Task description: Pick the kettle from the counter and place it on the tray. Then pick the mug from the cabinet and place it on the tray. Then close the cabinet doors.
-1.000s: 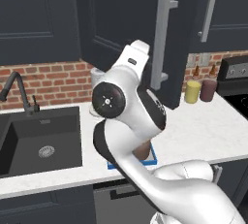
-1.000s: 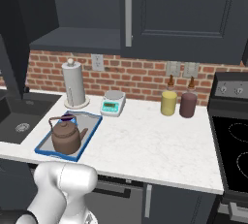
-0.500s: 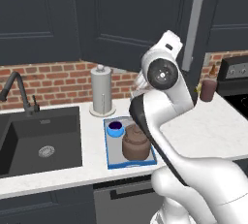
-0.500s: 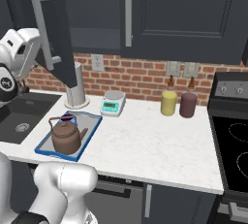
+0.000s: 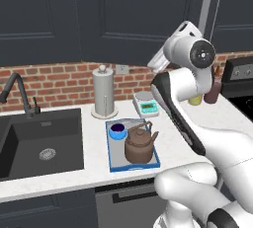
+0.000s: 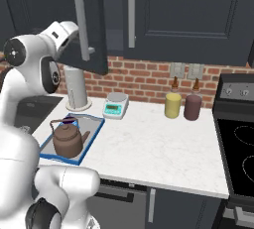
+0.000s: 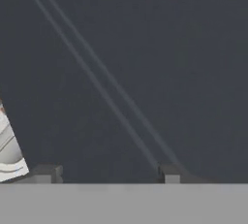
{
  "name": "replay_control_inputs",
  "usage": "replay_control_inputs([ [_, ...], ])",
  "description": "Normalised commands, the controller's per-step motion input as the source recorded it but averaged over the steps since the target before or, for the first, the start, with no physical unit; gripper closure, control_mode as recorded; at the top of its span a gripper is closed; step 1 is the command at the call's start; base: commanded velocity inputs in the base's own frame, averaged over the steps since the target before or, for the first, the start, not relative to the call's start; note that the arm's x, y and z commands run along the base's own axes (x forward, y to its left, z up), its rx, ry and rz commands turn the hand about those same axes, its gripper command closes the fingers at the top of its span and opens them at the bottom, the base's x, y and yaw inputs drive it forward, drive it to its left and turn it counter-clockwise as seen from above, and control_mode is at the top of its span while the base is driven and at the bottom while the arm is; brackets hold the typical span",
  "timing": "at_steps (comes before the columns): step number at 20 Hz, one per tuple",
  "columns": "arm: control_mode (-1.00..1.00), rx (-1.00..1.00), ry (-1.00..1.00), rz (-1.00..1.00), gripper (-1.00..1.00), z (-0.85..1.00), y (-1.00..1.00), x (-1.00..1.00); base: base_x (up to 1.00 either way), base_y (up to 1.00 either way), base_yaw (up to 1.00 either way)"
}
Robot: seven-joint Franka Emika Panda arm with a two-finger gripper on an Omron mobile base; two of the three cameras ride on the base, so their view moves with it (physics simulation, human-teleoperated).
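The brown kettle (image 5: 141, 145) (image 6: 67, 139) stands on the blue-rimmed grey tray (image 5: 134, 166) (image 6: 94, 130). The small blue mug (image 5: 117, 131) sits on the tray just behind it. My arm reaches up to the navy cabinet door (image 6: 94, 49), which hangs partly open with its grey bar handle (image 6: 80, 22) (image 5: 207, 5) facing out. In the hand view my gripper (image 7: 107, 173) is open with nothing between its tips, close against the door's dark panel (image 7: 145, 48). The cabinet's inside is hidden. The neighbouring door (image 6: 188, 15) is closed.
A paper towel roll (image 5: 103, 91) and a small white scale (image 5: 147, 104) stand behind the tray on the white counter (image 6: 158, 148). Yellow (image 6: 172, 105) and maroon (image 6: 191, 107) canisters sit by the brick wall. The dark sink (image 5: 39, 143) lies to the left, the stove (image 6: 238, 143) to the right.
The cabinet door has swung well toward shut with my hand pressing on it. My arm has swept up and across, uncovering the tray. The finger tips have narrowed a little.
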Motion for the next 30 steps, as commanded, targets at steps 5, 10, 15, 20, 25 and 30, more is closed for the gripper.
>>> replay_control_inputs([
  [5,-1.0,0.16,0.0,0.14,-1.0,0.0,-0.35,0.86,0.0,0.0,0.0],
  [10,-1.0,0.16,0.0,0.1,-1.0,0.0,-0.23,0.75,0.0,0.0,0.0],
  [15,-1.0,0.13,-0.05,0.04,-1.0,-0.03,-0.11,0.58,0.0,0.0,0.0],
  [20,-1.0,0.1,0.0,0.0,-1.0,-0.11,0.0,0.69,0.0,0.0,0.0],
  [25,-1.0,0.07,0.0,0.0,-1.0,-0.16,0.0,0.52,0.0,0.0,0.0],
  [30,-1.0,0.01,0.0,0.0,-1.0,-0.14,0.0,0.05,0.0,0.0,0.0],
])
